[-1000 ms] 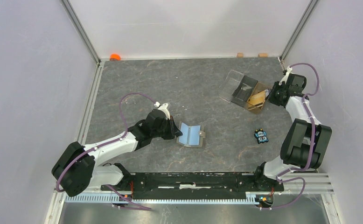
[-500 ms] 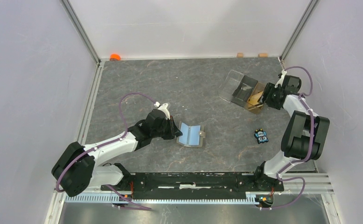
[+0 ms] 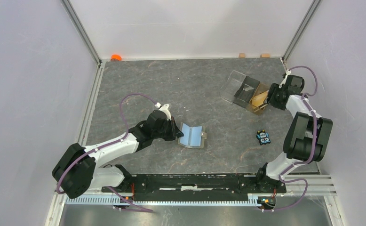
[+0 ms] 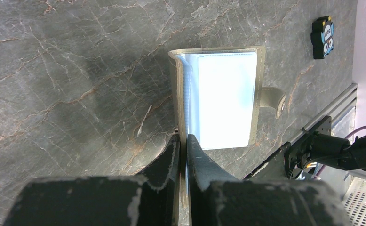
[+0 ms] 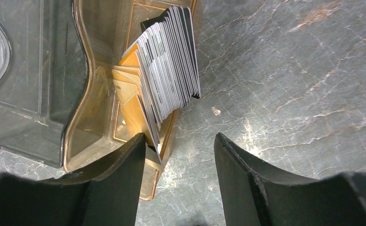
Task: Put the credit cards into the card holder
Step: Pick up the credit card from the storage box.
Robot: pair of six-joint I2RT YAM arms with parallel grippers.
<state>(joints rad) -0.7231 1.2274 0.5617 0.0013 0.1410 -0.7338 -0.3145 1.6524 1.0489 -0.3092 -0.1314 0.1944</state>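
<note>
Two parted right fingers [image 5: 117,188] flank the credit cards' [image 5: 169,66] near edge.

text: none legible | credit cards [image 5: 167,70]: print too small | black figure [image 4: 323,36]: marks unreadable

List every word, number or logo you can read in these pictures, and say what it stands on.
Nothing is legible.
On the small black-and-blue figure: a pale marking, too small to read.
On the credit cards: stacked edge-on, no print shows.
On the card holder: plain pale inside, no lettering.
</note>
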